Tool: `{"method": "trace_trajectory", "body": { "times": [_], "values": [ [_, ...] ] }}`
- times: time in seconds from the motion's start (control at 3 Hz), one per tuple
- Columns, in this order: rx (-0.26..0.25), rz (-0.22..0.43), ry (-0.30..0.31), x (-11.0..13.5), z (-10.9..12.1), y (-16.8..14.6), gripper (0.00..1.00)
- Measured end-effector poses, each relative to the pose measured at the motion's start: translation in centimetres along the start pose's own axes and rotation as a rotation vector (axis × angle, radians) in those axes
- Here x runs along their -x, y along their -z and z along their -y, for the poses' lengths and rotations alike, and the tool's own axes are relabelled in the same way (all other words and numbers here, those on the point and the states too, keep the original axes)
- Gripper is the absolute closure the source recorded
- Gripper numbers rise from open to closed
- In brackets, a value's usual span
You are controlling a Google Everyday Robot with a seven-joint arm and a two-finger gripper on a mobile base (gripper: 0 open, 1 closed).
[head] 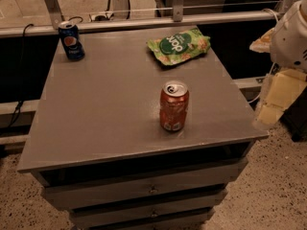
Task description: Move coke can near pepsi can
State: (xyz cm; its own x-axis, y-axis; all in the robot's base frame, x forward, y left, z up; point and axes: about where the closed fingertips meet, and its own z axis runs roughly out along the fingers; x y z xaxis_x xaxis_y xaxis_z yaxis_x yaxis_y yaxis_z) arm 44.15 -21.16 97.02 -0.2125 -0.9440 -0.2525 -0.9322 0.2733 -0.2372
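On the grey table [96, 119] nothing is gripped yet. The gripper [274, 102] hangs off the right edge, well above the top and touching nothing; how far it is open cannot be told, and nothing is seen in it. The arm [292, 37] is cut off by the frame, so its reach is unknown. The chip bag [178, 45] lies back right, clear of the likely route. The coke can [173, 107] stands upright front-centre, well apart from the pepsi can [71, 40] at the far left corner. Risks: the coke could be tipped by a side-on approach, and the pepsi could be knocked off its edge if the coke is placed too close. The can lettering is hard to read.
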Motion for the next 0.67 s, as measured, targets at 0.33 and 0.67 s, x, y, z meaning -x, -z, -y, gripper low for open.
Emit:
{"method": "trace_trajectory", "body": {
  "times": [0.33,0.67],
  "values": [
    [0.065,0.195,-0.026,1.3,0.3,-5.0,0.0],
    [0.12,0.409,-0.059,3.6,0.5,-9.0,0.0]
  ]
}}
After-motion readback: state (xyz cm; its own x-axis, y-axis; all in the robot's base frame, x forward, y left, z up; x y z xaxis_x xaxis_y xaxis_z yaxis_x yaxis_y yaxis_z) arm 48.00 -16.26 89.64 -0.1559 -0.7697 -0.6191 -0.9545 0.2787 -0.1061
